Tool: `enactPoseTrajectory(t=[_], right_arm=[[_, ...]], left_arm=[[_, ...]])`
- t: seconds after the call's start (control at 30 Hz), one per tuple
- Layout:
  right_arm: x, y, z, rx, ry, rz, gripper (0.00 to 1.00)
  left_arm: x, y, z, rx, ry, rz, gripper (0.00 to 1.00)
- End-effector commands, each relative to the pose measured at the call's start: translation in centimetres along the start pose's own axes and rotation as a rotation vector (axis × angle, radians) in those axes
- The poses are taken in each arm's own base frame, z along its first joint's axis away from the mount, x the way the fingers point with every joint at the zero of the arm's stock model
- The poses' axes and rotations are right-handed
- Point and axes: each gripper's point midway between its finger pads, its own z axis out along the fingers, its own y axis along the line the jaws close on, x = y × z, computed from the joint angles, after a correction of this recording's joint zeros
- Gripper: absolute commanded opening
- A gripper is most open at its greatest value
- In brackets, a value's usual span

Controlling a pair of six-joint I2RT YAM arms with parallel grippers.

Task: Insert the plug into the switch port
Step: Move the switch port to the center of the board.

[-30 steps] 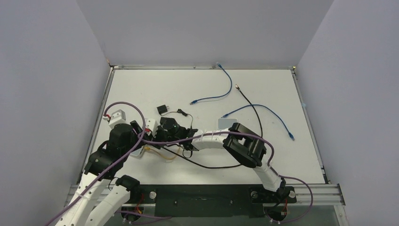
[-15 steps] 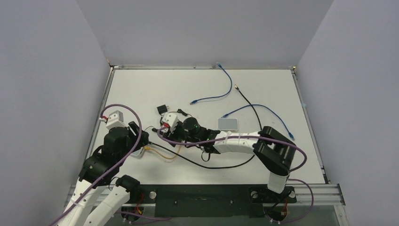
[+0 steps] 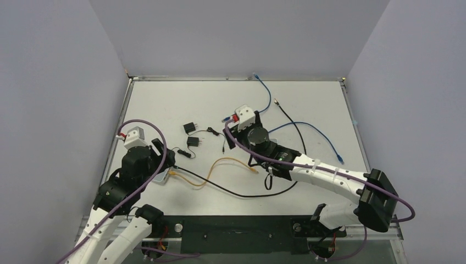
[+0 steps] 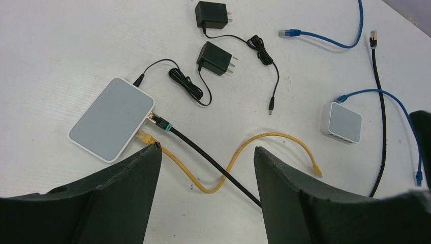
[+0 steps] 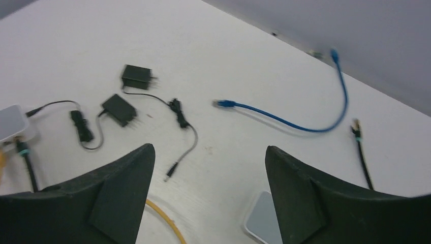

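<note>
The white box with a pale grey face (image 4: 112, 119) lies on the table, mostly hidden under my left arm in the top view (image 3: 160, 179). Its narrow right edge holds a black cable's plug (image 4: 160, 122) and a yellow cable's plug (image 4: 146, 137). A thin black barrel plug (image 4: 138, 80) sits in its far edge. The yellow cable's free end (image 4: 316, 173) lies loose on the table. My left gripper (image 4: 206, 152) is open and empty just near of that edge. My right gripper (image 5: 208, 150) is open and empty over the middle of the table (image 3: 233, 127).
A smaller white box (image 4: 341, 122) lies right of centre and shows under my right gripper (image 5: 264, 218). Two black power adapters (image 4: 217, 57) with thin leads lie at the back. Blue cables (image 3: 308, 129) and the long black cable (image 3: 236, 191) cross the right half.
My right arm has pulled away from the white box beside the left gripper and swung right and back, its elbow now far right. The yellow cable is uncovered. The left arm has barely moved.
</note>
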Motion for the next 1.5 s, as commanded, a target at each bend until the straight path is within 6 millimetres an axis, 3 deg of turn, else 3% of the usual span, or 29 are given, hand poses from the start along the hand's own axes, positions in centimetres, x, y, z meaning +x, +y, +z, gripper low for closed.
enactPoseTrajectory(t=[0.0, 0.17, 0.3, 0.5, 0.67, 1.03, 1.47], right_arm=[[0.7, -8.7, -2.6, 0.403, 0.139, 0.127, 0.81], [4.6, -13.1, -4.4, 0.55, 0.286, 0.205, 0.85], [8.5, -14.7, -4.9, 0.606, 0.38, 0.317, 0.86], [13.3, -15.5, -4.9, 0.635, 0.482, 0.458, 0.85], [16.5, -15.8, -3.7, 0.642, 0.536, 0.601, 0.8], [20.0, -17.4, -1.3, 0.772, 0.53, 0.808, 0.71], [21.8, -18.0, 0.4, 0.833, 0.488, 0.902, 0.7]], left_arm=[[-1.9, -2.3, 0.3, 0.073, -0.055, -0.007, 0.68], [-1.4, -3.4, 1.2, 0.112, -0.026, 0.012, 0.71], [-0.6, -4.0, 1.8, 0.129, 0.015, 0.039, 0.73], [0.3, -4.1, 2.3, 0.143, 0.051, 0.073, 0.73], [1.4, -4.6, 2.4, 0.186, 0.091, 0.095, 0.73], [3.1, -4.8, 2.9, 0.222, 0.148, 0.119, 0.73], [3.6, -4.6, 3.4, 0.214, 0.163, 0.131, 0.73]])
